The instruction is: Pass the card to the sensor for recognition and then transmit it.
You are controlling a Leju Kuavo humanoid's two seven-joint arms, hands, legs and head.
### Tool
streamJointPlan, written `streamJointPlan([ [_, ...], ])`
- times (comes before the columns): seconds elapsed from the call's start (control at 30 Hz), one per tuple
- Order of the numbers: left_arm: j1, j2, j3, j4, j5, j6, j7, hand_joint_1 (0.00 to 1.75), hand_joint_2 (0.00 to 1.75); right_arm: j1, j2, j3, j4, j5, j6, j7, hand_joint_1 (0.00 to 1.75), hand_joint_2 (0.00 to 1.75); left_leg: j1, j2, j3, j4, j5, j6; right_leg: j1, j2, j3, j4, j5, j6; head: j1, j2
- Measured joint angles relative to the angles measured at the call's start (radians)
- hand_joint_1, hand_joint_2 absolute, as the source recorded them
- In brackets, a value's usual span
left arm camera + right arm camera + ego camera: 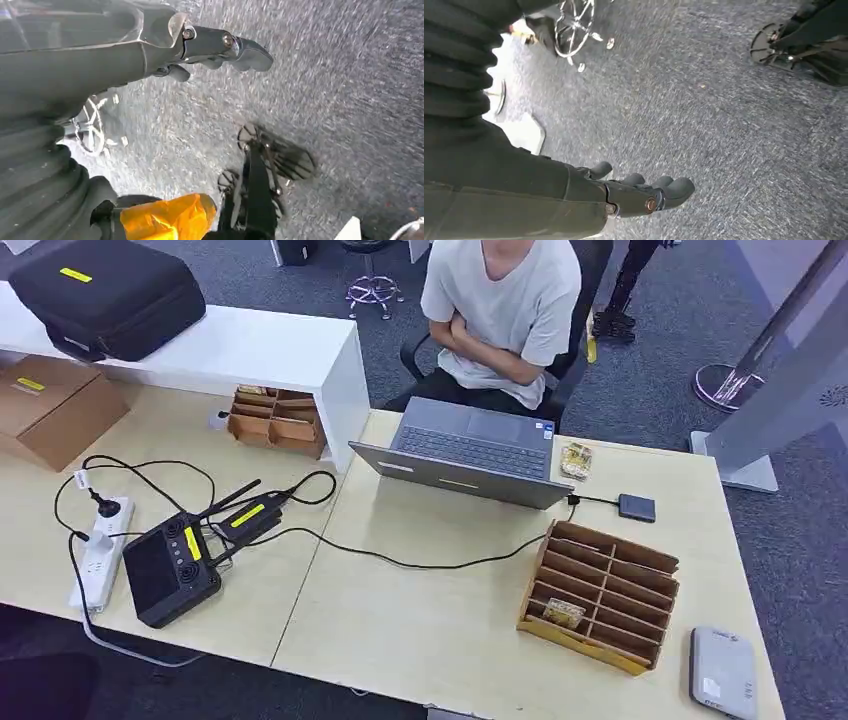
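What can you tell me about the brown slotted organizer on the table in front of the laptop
The brown slotted organizer looks like cardboard or thin wood, a low rack divided by slanted partitions into two columns of narrow slots. It rests tilted back on the pale table, with a yellow strip along its front edge. One slot near the front left holds a small patterned card; the other slots look empty. A black cable runs up to its left corner. A grey flat device lies apart to its right.
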Motion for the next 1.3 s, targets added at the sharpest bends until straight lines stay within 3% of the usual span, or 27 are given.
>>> streamJointPlan([
  [0.13,-0.011,-0.015,0.065,0.0,-0.132,-0.022,0.016,0.0,1.75,-0.007,0.002,0.0,0.004,0.098,0.009,0.027,0.0,0.0,0.0,0.0,0.0,0.0,0.0,0.0,0.0,0.0,0.0,0.0,0.0,0.0,0.0,0.0],
  [0.23,-0.02,-0.025,0.114,0.001,-0.408,-0.059,0.042,0.0,1.75,-0.013,0.002,0.003,0.01,0.315,0.021,0.071,0.0,0.0,0.0,0.0,0.0,0.0,0.0,0.0,0.0,0.0,0.0,0.0,0.0,0.0,0.0,0.0],
  [0.3,-0.026,-0.033,0.144,0.002,-0.508,-0.076,0.052,0.0,1.75,-0.016,0.002,0.004,0.013,0.38,0.025,0.079,0.0,0.0,0.0,0.0,0.0,0.0,0.0,0.0,0.0,0.0,0.0,0.0,0.0,0.0,0.0,0.0],
  [0.4,-0.035,-0.045,0.21,0.006,-0.365,-0.095,0.058,0.0,1.75,-0.02,0.002,-0.01,0.02,0.174,0.061,0.047,0.0,0.0,0.0,0.0,0.0,0.0,0.0,0.0,0.0,0.0,0.0,0.0,0.0,0.0,0.0,0.0],
  [0.47,-0.042,-0.051,0.255,0.01,-0.402,-0.123,0.074,0.0,1.75,-0.021,0.002,-0.038,0.025,0.083,0.092,0.035,0.0,0.0,0.0,0.0,0.0,0.0,0.0,0.0,0.0,0.0,0.0,0.0,0.0,0.0,0.0,0.0],
  [0.5,-0.045,-0.055,0.276,0.011,-0.437,-0.11,0.074,0.0,1.75,-0.021,0.003,-0.052,0.027,0.1,0.08,0.035,0.0,1.75,0.0,0.0,0.0,0.0,0.0,0.0,0.0,0.0,0.0,0.0,0.0,0.0,0.0,0.0],
  [0.53,-0.047,-0.057,0.291,0.012,-0.523,-0.073,0.075,0.0,1.75,-0.021,0.004,-0.06,0.029,0.17,0.041,0.042,0.0,0.0,0.0,0.0,0.0,0.0,0.0,0.0,0.0,0.0,0.0,0.0,0.0,0.0,0.0,0.0],
  [0.6,-0.05,-0.064,0.292,0.014,-0.707,-0.019,0.103,0.0,1.75,-0.022,0.005,-0.061,0.032,0.346,-0.025,0.061,0.0,0.0,0.0,0.001,0.0,0.0,0.0,0.0,0.0,0.0,0.0,0.0,0.0,0.0,0.0,0.0],
  [0.63,-0.051,-0.065,0.302,0.015,-0.723,-0.028,0.108,0.0,1.75,-0.025,0.005,-0.072,0.035,0.361,0.001,0.061,0.0,0.0,0.0,0.001,0.0,0.0,-0.001,0.0,0.0,0.0,0.0,0.0,0.0,0.0,0.0,0.0],
  [0.7,-0.056,-0.068,0.332,0.018,-0.605,-0.06,0.101,0.0,1.75,-0.028,0.006,-0.108,0.038,0.246,0.04,0.048,0.0,0.0,0.0,0.0,0.0,0.0,-0.001,0.0,0.0,0.0,-0.001,0.0,0.0,0.0,0.0,0.0],
  [0.73,-0.057,-0.069,0.349,0.019,-0.491,-0.073,0.101,0.0,1.75,-0.028,0.007,-0.127,0.04,0.166,0.048,0.043,0.0,0.0,0.0,0.0,0.001,0.0,-0.001,0.0,0.0,0.0,0.0,0.0,0.0,0.0,0.0,0.0],
  [0.8,-0.058,-0.076,0.372,0.02,-0.386,-0.07,0.099,0.0,1.75,-0.027,0.014,-0.157,0.042,0.127,0.04,0.035,0.0,0.0,0.0,0.001,0.001,0.0,-0.001,-0.001,0.0,0.001,0.0,0.0,0.0,0.0,0.0,0.0],
  [1.0,-0.061,-0.085,0.368,0.022,-0.407,-0.043,0.095,0.0,1.75,-0.03,0.025,-0.158,0.043,0.172,-0.009,0.025,0.0,0.0,0.0,0.001,0.001,0.0,-0.001,-0.001,0.0,0.001,0.001,0.0,0.0,0.0,0.0,0.0],
  [1.03,-0.062,-0.085,0.365,0.024,-0.413,-0.035,0.093,0.0,1.75,-0.031,0.027,-0.158,0.045,0.181,-0.018,0.022,0.0,1.75,0.0,0.001,0.001,0.0,-0.001,-0.001,0.0,0.001,0.001,0.0,0.0,0.0,0.0,0.0],
  [1.07,-0.064,-0.084,0.362,0.026,-0.42,-0.027,0.092,0.0,1.75,-0.033,0.03,-0.158,0.046,0.195,-0.031,0.019,0.0,1.75,0.0,0.001,0.001,0.0,-0.001,-0.001,0.0,0.001,0.001,0.0,0.0,0.0,0.0,0.0],
  [1.1,-0.065,-0.084,0.359,0.026,-0.449,-0.01,0.091,0.0,1.75,-0.035,0.031,-0.158,0.047,0.222,-0.05,0.021,0.0,0.0,0.0,0.001,0.001,0.0,-0.001,-0.001,0.0,0.001,0.001,0.0,0.0,0.0,0.0,0.0],
  [1.13,-0.065,-0.084,0.335,0.026,-0.533,0.02,0.094,0.0,1.75,-0.037,0.036,-0.146,0.048,0.268,-0.077,0.033,0.0,0.0,0.0,0.001,0.001,0.0,-0.001,-0.001,0.0,0.001,0.001,0.0,0.0,0.0,0.0,0.0],
  [1.17,-0.064,-0.085,0.3,0.028,-0.594,0.041,0.104,0.0,1.75,-0.039,0.039,-0.14,0.05,0.252,-0.06,0.039,0.0,0.0,0.0,0.001,0.001,0.0,-0.001,-0.001,0.0,0.001,0.001,0.0,0.0,0.0,0.0,0.0],
  [1.2,-0.064,-0.085,0.266,0.031,-0.605,0.034,0.115,0.0,1.75,-0.042,0.044,-0.16,0.053,0.188,-0.009,0.036,0.0,1.75,0.0,0.001,0.001,0.0,-0.001,-0.001,0.0,0.001,0.001,0.0,0.0,0.0,0.0,0.0],
  [1.27,-0.072,-0.084,0.291,0.034,-0.489,0.006,0.113,0.0,1.75,-0.043,0.047,-0.242,0.055,0.025,0.075,0.014,0.0,1.75,0.0,0.0,0.001,0.0,-0.001,-0.001,0.0,0.001,0.002,0.0,0.0,0.0,0.0,0.0],
  [1.3,-0.073,-0.085,0.313,0.034,-0.409,0.015,0.098,0.0,1.75,-0.041,0.051,-0.267,0.055,-0.005,0.044,0.01,0.0,1.75,0.0,0.001,0.001,0.0,-0.001,-0.001,0.0,0.001,0.002,0.0,0.0,0.0,0.0,0.0],
])
